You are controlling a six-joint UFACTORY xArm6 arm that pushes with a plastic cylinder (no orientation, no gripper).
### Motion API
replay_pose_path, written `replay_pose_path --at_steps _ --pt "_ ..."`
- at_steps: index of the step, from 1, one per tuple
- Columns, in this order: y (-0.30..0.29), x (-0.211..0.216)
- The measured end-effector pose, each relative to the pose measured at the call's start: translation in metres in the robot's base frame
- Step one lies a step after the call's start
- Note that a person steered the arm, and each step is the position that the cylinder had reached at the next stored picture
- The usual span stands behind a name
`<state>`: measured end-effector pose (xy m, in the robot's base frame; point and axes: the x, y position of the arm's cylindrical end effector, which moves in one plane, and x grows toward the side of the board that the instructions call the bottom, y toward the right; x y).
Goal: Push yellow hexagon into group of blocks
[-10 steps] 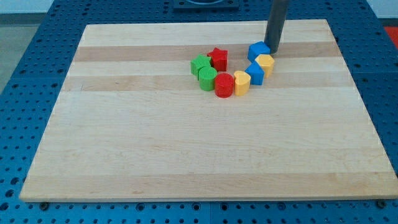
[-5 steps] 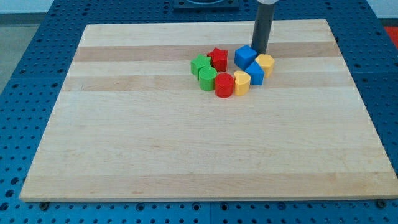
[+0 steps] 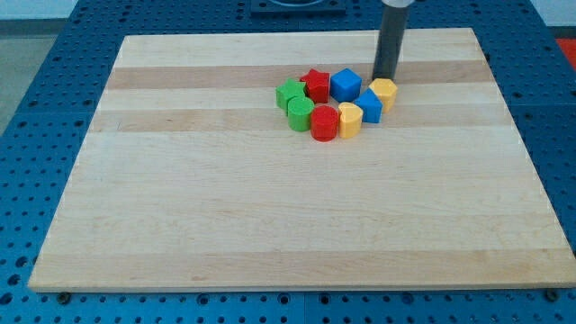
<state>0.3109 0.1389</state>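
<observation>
**Yellow hexagon at the edge of the cluster**

Pale wooden board (image 3: 180,207) lies on a blue perforated bench, and all the blocks sit together near the middle of its far edge. No claw is fitted on this arm, so there is nothing to open or close; the dark rod ends in my tip (image 3: 385,80), which stands just behind the yellow hexagon (image 3: 384,91), on the side toward the far edge, touching it or very nearly.

The yellow hexagon is the cluster's outermost piece toward the right edge. It looks like a short, flat-topped prism in warm yellow, upright, pressed against a blue block (image 3: 370,105) on its near-left side. Beyond that run a second yellow block (image 3: 349,119), a red cylinder (image 3: 325,123), a green cylinder (image 3: 301,114), a green block (image 3: 290,94), a red star (image 3: 316,85) and a blue cube (image 3: 346,85), forming a loose ring.

By my reckoning the task is almost done: the hexagon already touches the group, and at most a small nudge inward remains.
</observation>
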Motion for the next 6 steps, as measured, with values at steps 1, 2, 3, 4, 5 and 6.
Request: replay_pose_path --at_steps 1,2,3,4,5,6 --pt "0.032 0.005" --pt "0.043 0.042" --pt "0.042 0.067" --pt "0.033 0.062" --pt "0.033 0.055" --pt "0.033 0.054"
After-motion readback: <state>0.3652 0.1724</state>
